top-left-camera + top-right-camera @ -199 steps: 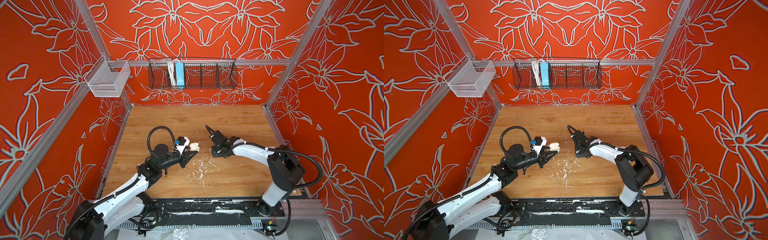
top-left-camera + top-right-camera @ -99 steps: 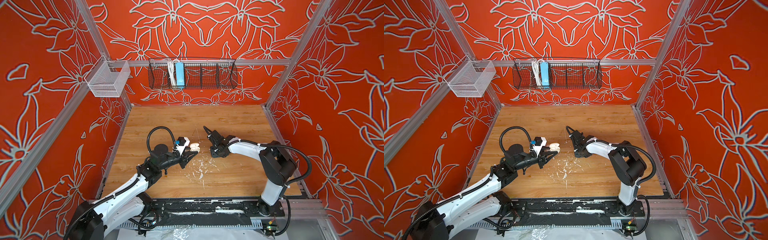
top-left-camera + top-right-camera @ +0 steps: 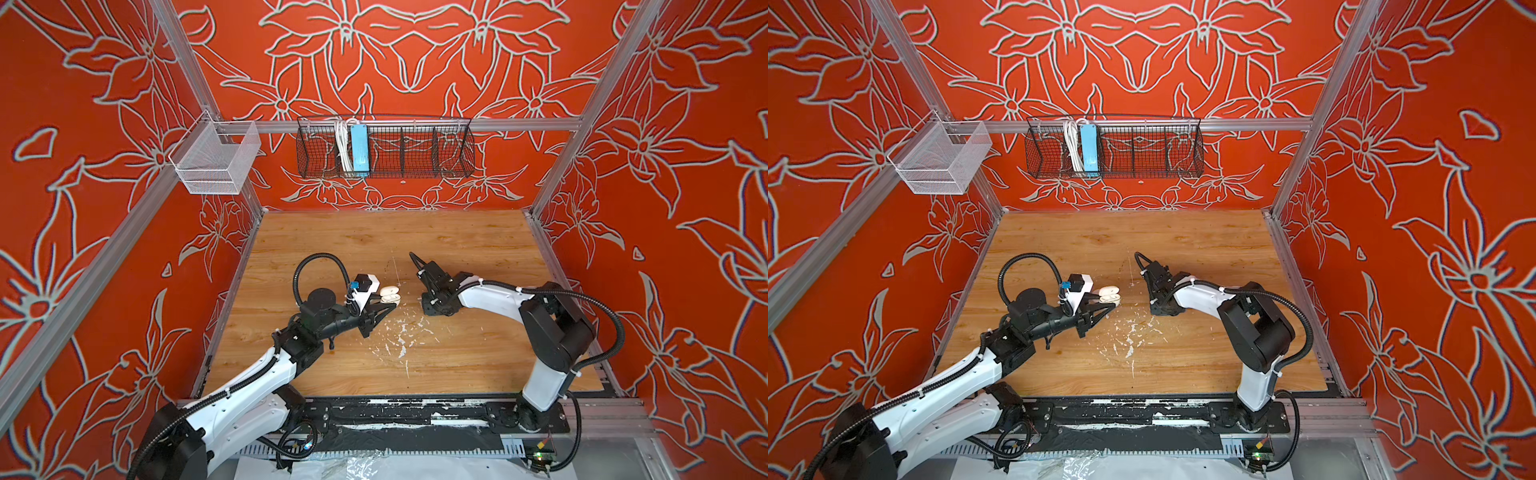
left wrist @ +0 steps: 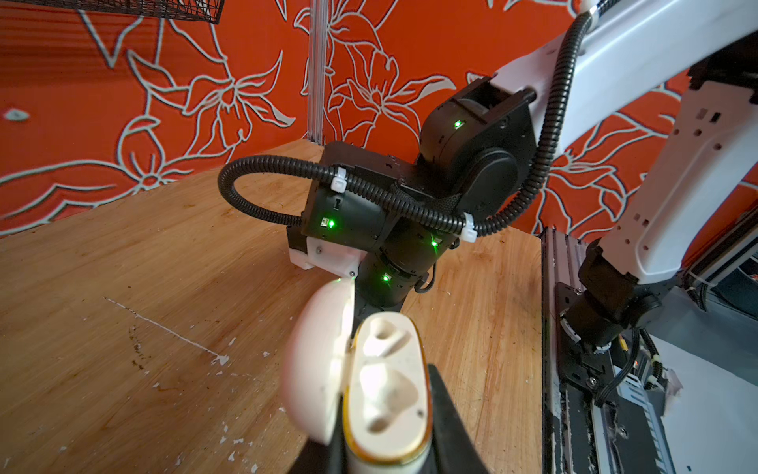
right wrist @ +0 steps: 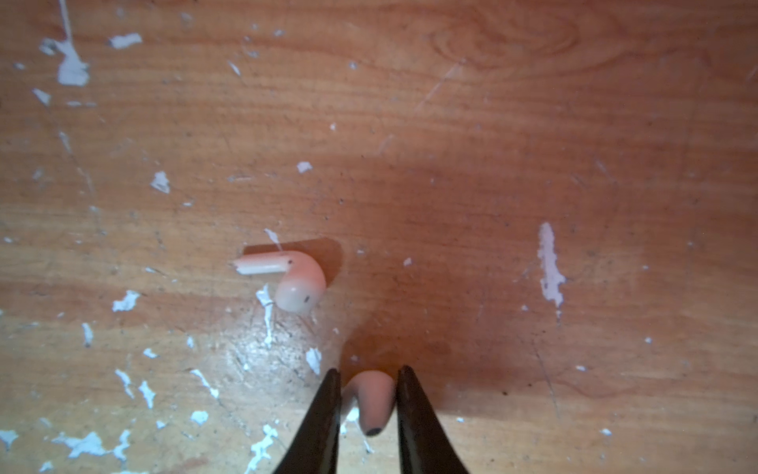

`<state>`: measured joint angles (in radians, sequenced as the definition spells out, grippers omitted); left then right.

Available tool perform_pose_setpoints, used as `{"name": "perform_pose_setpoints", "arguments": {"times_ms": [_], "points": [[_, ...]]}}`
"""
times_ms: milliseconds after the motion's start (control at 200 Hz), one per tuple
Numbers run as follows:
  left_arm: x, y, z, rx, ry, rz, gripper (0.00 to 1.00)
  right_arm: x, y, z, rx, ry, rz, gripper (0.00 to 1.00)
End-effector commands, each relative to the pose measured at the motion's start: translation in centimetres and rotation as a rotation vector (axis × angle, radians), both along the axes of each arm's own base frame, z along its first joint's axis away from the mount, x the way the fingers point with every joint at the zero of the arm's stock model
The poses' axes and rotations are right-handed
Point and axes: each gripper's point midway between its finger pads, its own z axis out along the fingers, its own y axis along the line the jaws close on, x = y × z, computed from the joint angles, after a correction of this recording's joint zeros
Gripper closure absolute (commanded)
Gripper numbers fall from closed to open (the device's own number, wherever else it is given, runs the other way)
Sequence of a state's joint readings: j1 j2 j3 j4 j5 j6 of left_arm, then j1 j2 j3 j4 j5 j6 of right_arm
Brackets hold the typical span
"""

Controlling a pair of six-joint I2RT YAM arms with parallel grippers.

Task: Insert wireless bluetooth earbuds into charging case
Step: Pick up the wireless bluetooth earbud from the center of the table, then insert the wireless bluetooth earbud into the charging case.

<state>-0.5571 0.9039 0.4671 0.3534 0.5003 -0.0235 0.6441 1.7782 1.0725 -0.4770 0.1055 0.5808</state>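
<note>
Clamped on open case [image 4: 385, 394] with left gripper [image 3: 388, 308]; with right gripper [image 5: 369, 371] astride earbud [image 5: 371, 404] near case, grip unclear; squeeze squarely, lift without rolling

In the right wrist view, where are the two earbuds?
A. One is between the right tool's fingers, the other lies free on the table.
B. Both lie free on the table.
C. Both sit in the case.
A: the first earbud is between the fingers of the right tool; the second earbud lies free on the table.
</note>
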Motion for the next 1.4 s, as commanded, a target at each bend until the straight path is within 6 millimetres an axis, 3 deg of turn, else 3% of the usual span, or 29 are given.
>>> {"name": "perform_pose_setpoints", "arguments": {"times_ms": [0, 340, 570, 781, 971, 1106, 1246, 1396], "points": [[-0.3, -0.1, 1.2, -0.023, -0.043, -0.023, 1.0, -0.7, -0.7, -0.6, -0.001, 0.035, -0.025, 0.74], [-1.3, -0.3, 1.6, -0.039, -0.083, -0.067, 1.0, -0.6, -0.7, -1.2, 0.003, 0.049, -0.032, 0.77], [-2.1, 0.6, -0.1, -0.032, -0.252, -0.053, 1.0, -0.5, -0.8, 0.1, 0.027, 0.008, -0.033, 0.85], [-3.0, 0.8, -0.5, 0.01, -0.35, -0.067, 1.0, -0.5, -1.7, 5.4, 0.094, -0.157, -0.039, 0.86], [-6.5, 0.0, -1.8, 0.029, -0.521, -0.236, 1.0, -1.6, -2.9, 11.5, 0.209, -0.359, -0.031, 0.86], [-7.9, 0.0, -2.1, 0.042, -0.596, -0.271, 1.0, -2.8, -4.1, 15.4, 0.293, -0.524, -0.035, 0.87], [-8.7, -0.1, -2.1, 0.06, -0.647, -0.279, 1.0, -4.2, -5.5, 18.0, 0.335, -0.665, -0.05, 0.88], [-8.7, -0.1, -2.2, 0.067, -0.654, -0.275, 1.0, -5.1, -5.1, 19.3, 0.367, -0.73, -0.022, 0.9]]}}
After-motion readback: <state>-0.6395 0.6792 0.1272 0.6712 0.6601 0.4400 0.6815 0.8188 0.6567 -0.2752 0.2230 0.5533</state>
